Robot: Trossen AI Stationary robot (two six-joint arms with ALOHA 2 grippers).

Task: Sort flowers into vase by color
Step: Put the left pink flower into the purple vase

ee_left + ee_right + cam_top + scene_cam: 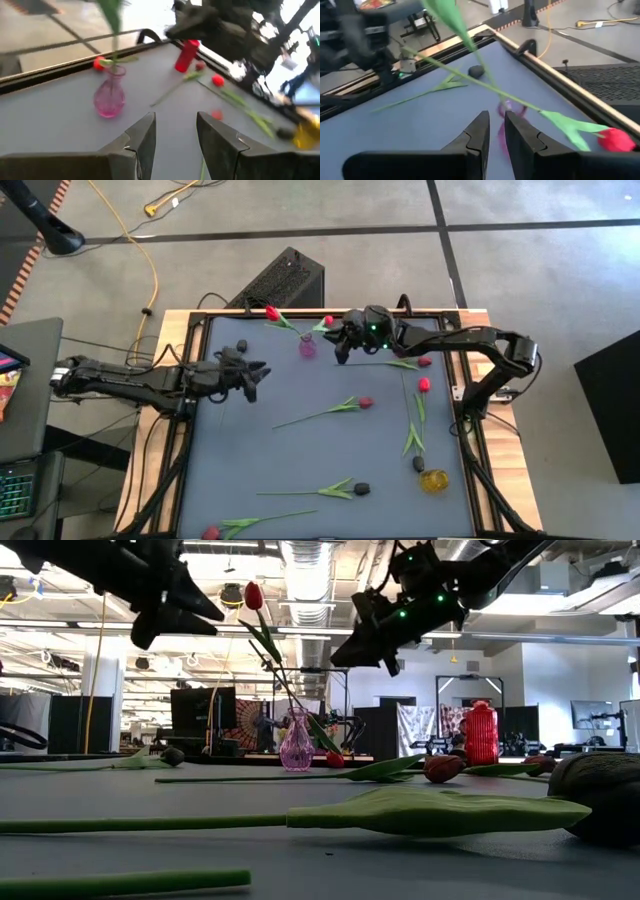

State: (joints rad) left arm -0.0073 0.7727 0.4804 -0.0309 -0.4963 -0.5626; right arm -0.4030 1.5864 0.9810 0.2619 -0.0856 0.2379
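Observation:
A pink glass vase (307,347) stands near the table's far edge and holds one red tulip (272,312), whose head stands high in the low view (253,595). A second red tulip (328,321) leans across the vase's mouth with its head (335,758) low beside the vase, and also shows in the right wrist view (617,140). My right gripper (338,345) hovers above and just right of the vase, fingers (480,131) a narrow gap apart and empty. My left gripper (258,376) hovers left of the vase, open and empty (175,135).
Several tulips lie loose on the mat: a maroon one (365,402) at the middle, red ones (424,385) at the right, black-headed ones (362,488) nearer the front, and one (240,345) by the left arm. A yellow vase (434,480) stands front right and a red vase (481,732) far right.

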